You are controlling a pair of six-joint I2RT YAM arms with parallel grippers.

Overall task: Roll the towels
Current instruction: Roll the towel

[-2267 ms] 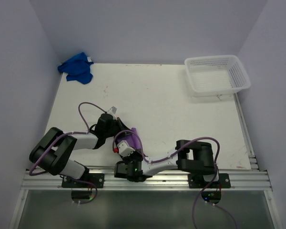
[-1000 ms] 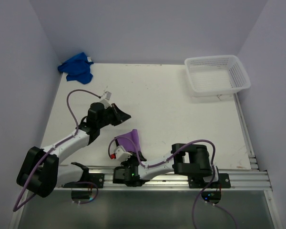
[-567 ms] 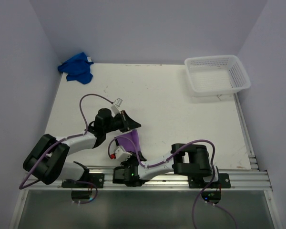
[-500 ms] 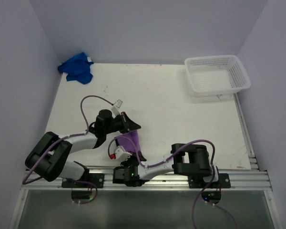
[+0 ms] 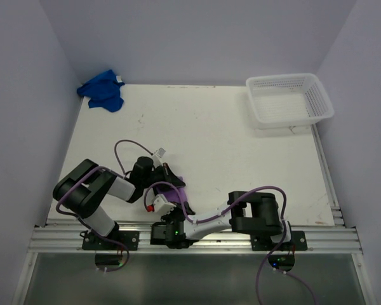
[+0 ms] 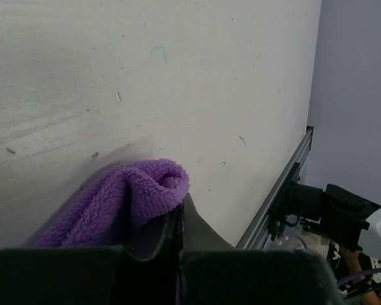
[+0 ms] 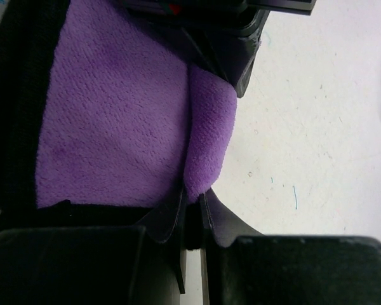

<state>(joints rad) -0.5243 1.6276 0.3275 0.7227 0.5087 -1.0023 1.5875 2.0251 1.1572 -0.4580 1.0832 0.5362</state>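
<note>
The purple towel lies near the table's front edge between my two grippers. In the right wrist view the purple towel spreads flat with one edge folded over. My right gripper is shut on the near end of that fold. My left gripper is at the fold's far end. In the left wrist view its jaws are pressed together, and the curled purple towel rests against the left finger. The blue towel lies bunched at the far left corner, away from both grippers.
A white mesh basket stands at the far right corner. The metal rail runs along the near edge just behind the grippers. Purple cables loop over both arms. Walls close in the table on the left, back and right.
My left arm has shifted a little at the purple towel, and its gripper has stayed shut. The right gripper keeps its hold and has hardly moved.
</note>
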